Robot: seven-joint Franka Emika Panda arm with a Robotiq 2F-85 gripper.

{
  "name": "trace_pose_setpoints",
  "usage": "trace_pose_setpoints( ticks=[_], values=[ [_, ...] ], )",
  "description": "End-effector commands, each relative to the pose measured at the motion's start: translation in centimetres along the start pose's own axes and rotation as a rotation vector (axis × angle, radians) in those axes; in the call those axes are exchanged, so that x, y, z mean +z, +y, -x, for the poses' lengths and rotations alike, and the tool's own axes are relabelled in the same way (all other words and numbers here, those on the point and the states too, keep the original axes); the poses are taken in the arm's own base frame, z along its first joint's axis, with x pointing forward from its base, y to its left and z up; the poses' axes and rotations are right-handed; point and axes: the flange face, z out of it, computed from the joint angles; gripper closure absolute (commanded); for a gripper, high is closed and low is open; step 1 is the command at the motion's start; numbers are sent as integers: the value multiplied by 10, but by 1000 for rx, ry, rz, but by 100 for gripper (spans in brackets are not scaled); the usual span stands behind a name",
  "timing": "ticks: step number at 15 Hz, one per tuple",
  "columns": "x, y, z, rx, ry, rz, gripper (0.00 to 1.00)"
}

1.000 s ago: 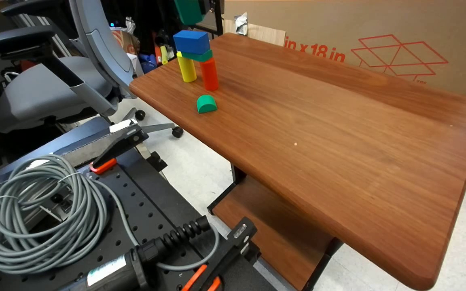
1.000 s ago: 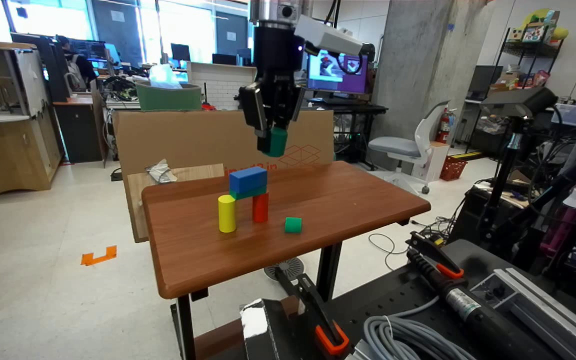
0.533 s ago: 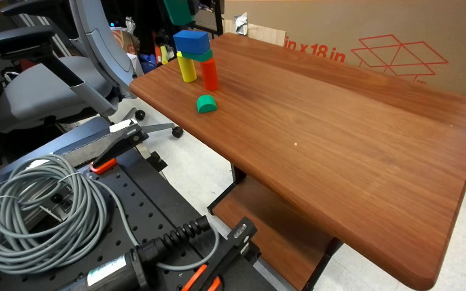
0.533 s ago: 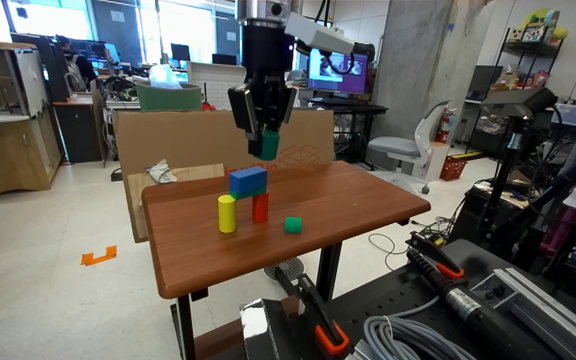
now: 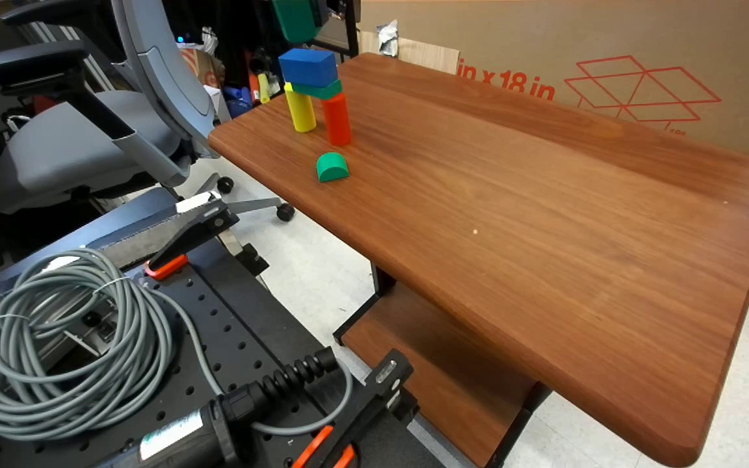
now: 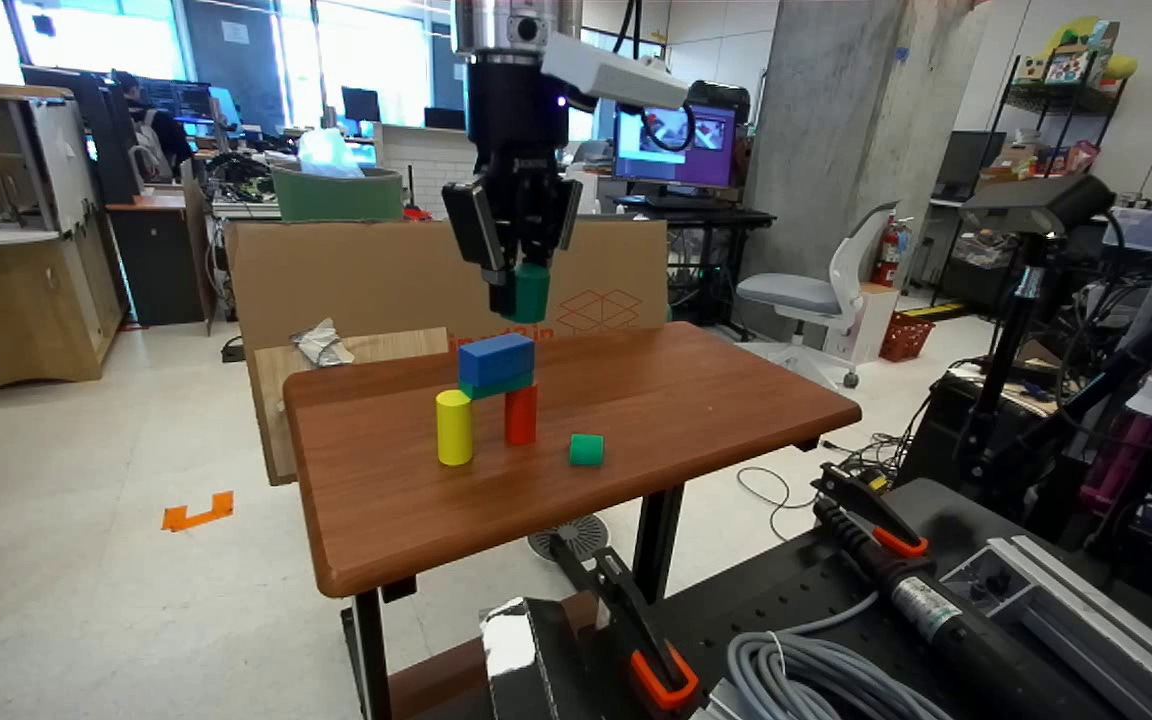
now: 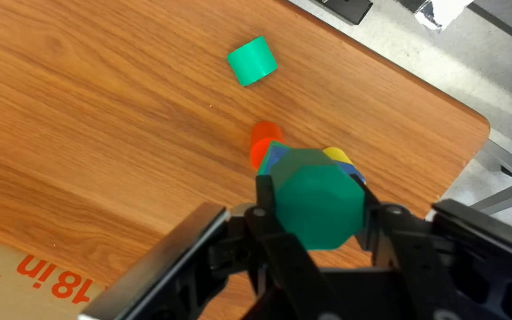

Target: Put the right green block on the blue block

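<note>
I've got the gripper (image 7: 315, 195) pinching the right green block (image 6: 533, 292) from both sides, and in the wrist view that block's end looks eight-sided. It's hanging over the blue block (image 6: 497, 360), with a gap between the two in both exterior views. The blue block lies on a thin green slab (image 5: 322, 92), which goes from the red cylinder (image 5: 337, 121) toward the yellow cylinder (image 5: 301, 110); can't really tell how much of it sits on the yellow one. A small round-topped green block (image 7: 252, 61) is on the wooden table (image 5: 511, 260), apart from those. Further out there's a big piece of cardboard (image 6: 366, 275) with red print.
</note>
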Motion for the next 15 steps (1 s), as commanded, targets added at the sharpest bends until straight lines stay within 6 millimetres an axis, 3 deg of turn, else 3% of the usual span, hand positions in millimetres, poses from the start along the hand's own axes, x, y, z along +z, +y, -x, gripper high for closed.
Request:
trace_pose_setpoints(
  ticks=[1, 10, 11, 12, 13, 15],
  values=[
    [3, -2, -19, 12, -40, 11, 83],
    [21, -14, -35, 0, -78, 3, 83],
    [21, -13, -36, 0, -78, 3, 77],
    [21, -12, -36, 2, -77, 0, 33],
    [20, -11, -36, 4, -74, -2, 32],
    [15, -10, -35, 8, -74, -5, 19]
  ],
)
